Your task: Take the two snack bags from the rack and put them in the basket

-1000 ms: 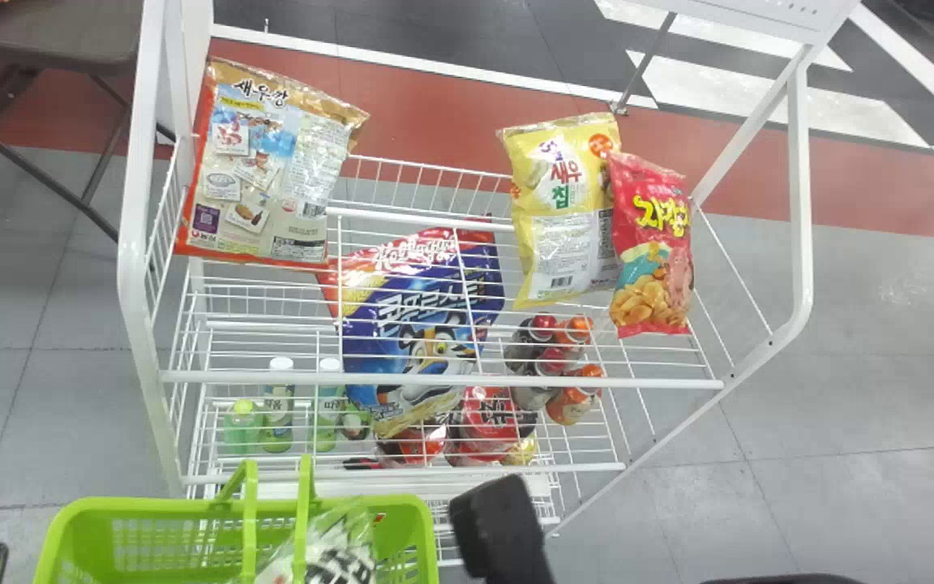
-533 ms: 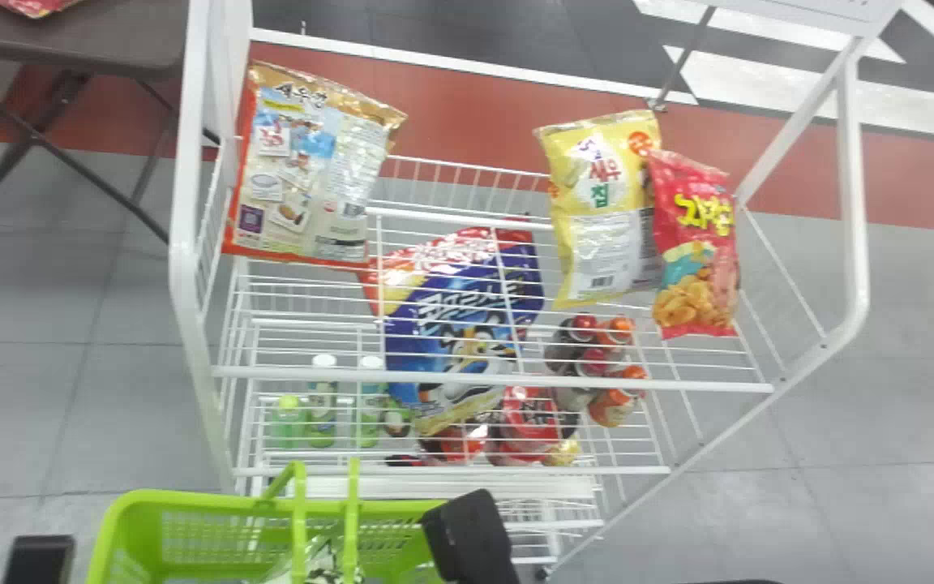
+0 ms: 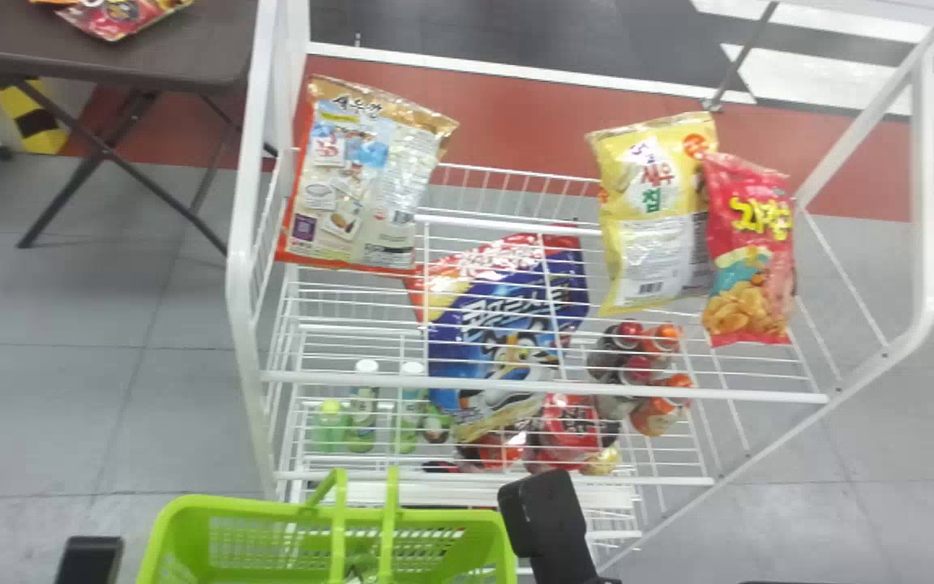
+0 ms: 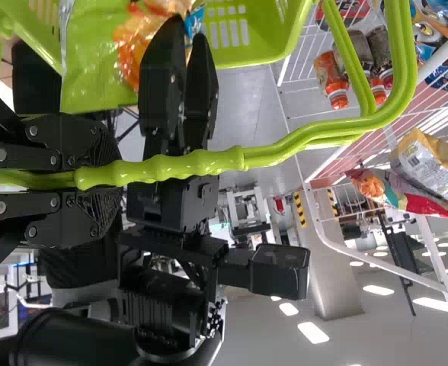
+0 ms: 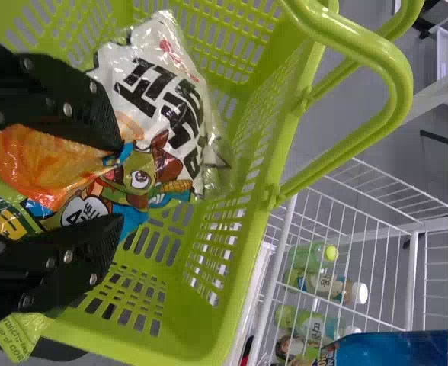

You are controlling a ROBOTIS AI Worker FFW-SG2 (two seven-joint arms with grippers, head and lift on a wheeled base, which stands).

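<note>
Basket: bright-green plastic basket (image 3: 240,508), slotted sides, in front of the white wire rack (image 3: 516,385).
Left tool: the left tool (image 3: 90,558) is at the basket's left in the head view. Left wrist view shows the left tool (image 4: 102,177) narrow, closed around the ridged green plastic handle (image 4: 209,162), one black finger on either side of it.
Right tool: the right tool (image 3: 546,515) is by the basket's right edge in the head view. Right wrist view puts the right tool (image 5: 122,181) over the basket, its two fingers standing wide apart.
Task bag: glossy white, green and orange snack bag (image 5: 163,99), black lettering, cartoon figure on the front. Lies inside the basket, right under the wide fingers and visible past both of them; whether they touch it, cannot tell.
Top shelf, left: silver-and-tan bag with orange edging (image 3: 362,178).
Top shelf, right: yellow snack bag (image 3: 653,219); red snack bag with yellow lettering (image 3: 747,251) just beside it on the right.
Below top shelf: big blue-and-red cereal bag (image 3: 507,324), seen through the wires. Lower down, pale-green bottles (image 3: 362,414) to the left; orange-capped drinks (image 3: 657,414) to the right.
Side: dark brown surface (image 3: 191,49) left of the rack, with a red packet (image 3: 122,16) on it.
</note>
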